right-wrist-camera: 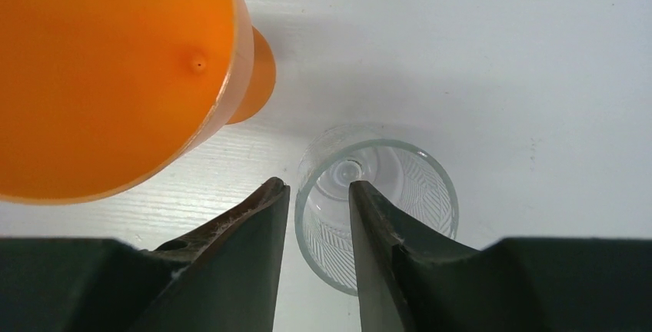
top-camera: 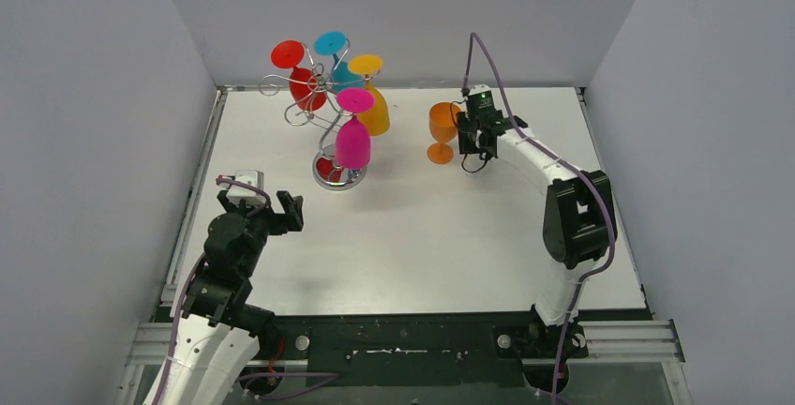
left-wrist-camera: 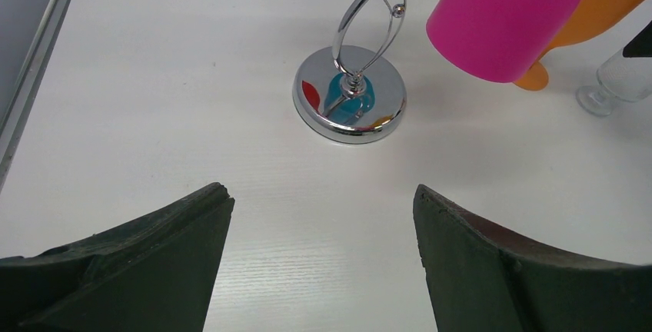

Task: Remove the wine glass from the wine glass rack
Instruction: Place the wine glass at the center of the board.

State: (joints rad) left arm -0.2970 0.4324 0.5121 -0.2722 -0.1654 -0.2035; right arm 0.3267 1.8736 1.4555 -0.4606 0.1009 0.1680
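White tabletop (top-camera: 422, 236): carries a rack towards the back left and two loose glasses to its right.
Left fingers (top-camera: 289, 208) (left-wrist-camera: 177, 247): spread wide and released, holding nothing, high over bare tabletop near the front left. They point towards the rack and are well apart from it.
Rack (top-camera: 336, 172) (left-wrist-camera: 384, 94): silver wire stand with a round, shiny base flat on the tabletop, a twisted thin stem and curled arms on top.
Red wine glass (top-camera: 305, 86): hangs upside down from the rack's left side, foot uppermost.
Blue wine glass (top-camera: 330, 43): hangs at the back of the rack, between the red and yellow ones.
Pink wine glass (top-camera: 352, 145) (left-wrist-camera: 507, 17): hangs upside down at the front, its rim above the base.
Yellow wine glass (top-camera: 375, 114): hangs on the rack's right side, just behind the pink one.
Orange wine glass (top-camera: 442, 124) (right-wrist-camera: 100, 78): off the rack, upright on its foot on the tabletop, to the right of the rack and just beside the right fingers.
Clear wine glass (right-wrist-camera: 423, 194) (left-wrist-camera: 623, 78): off the rack, upright on the tabletop, just beside the orange one.
Right fingers (top-camera: 472, 138) (right-wrist-camera: 231, 247): parted a little, one outside and one inside the clear glass's rim. The gap is wider than the thin wall, so they look released, not clenched.
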